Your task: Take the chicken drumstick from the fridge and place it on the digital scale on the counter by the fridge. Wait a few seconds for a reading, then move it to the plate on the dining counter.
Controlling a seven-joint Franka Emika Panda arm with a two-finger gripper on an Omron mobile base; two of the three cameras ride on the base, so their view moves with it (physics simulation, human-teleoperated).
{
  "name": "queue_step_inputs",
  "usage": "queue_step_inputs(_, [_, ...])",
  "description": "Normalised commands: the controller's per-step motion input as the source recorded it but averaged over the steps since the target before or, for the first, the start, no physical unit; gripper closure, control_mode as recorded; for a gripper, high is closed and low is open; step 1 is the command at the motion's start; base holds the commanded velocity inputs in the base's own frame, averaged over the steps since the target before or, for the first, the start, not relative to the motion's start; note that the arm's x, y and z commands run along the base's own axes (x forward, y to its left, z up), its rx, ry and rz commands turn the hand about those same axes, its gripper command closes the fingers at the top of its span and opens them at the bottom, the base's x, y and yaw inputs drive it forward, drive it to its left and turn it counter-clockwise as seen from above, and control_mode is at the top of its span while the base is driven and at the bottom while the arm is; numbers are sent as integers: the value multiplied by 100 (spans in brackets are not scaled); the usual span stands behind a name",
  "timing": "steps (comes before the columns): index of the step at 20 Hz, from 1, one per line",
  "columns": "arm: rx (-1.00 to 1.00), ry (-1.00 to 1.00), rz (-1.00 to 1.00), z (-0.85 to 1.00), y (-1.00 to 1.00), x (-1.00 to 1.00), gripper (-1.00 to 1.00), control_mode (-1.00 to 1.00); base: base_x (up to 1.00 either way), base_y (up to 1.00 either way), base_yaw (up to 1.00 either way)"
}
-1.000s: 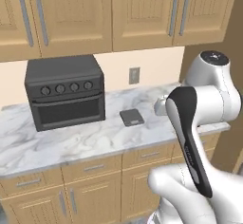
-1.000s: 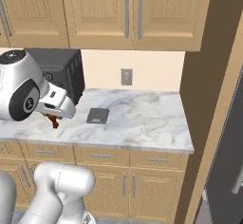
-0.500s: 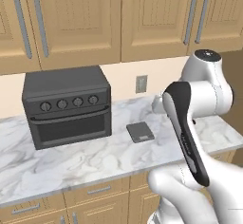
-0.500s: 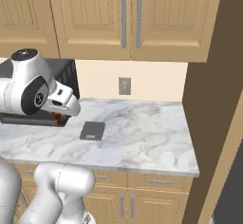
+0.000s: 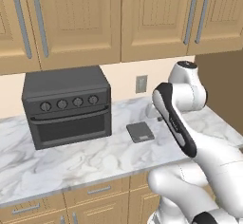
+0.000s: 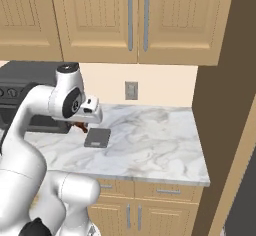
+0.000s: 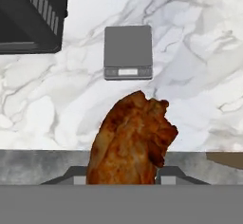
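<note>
The chicken drumstick [image 7: 130,142], reddish-brown and glossy, is held in my shut gripper [image 7: 126,176] above the marble counter [image 7: 199,42]. In the right base view the gripper [image 6: 83,125] holds the drumstick [image 6: 80,127] just left of the digital scale [image 6: 97,137], slightly above counter height. The scale [image 7: 128,52] is a flat dark grey slab with a small display strip and nothing on it. It lies ahead of the drumstick in the hand view. In the left base view the scale [image 5: 140,132] sits just left of my arm, which hides the hand.
A black knobbed toaster oven [image 5: 66,105] stands on the counter left of the scale, its corner close to the hand [image 7: 28,14]. Wooden wall cabinets [image 6: 135,17] hang overhead. A tall brown panel [image 6: 225,95] ends the counter on the right, with a dark grey fridge edge [image 6: 248,190] beyond.
Both base views have shifted, so the base has driven and the counter looks closer. The gripper with the drumstick has come nearer to the scale and stays shut.
</note>
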Motion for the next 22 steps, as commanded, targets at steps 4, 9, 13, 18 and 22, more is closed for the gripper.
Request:
queue_step_inputs(4, [2, 17, 17, -76, 0, 99, 100, -100, 0, 0, 0])
queue_step_inputs(9, [1, 15, 11, -65, 1, 91, 100, -100, 0, 0, 0])
queue_step_inputs(13, [0, 17, 2, -55, 12, 78, 100, -100, 0, 0, 0])
queue_step_inputs(18, [0, 12, 0, -52, 14, 70, 100, -100, 0, 0, 0])
queue_step_inputs(22, [0, 4, 0, -53, 7, 46, 100, -100, 0, 0, 0])
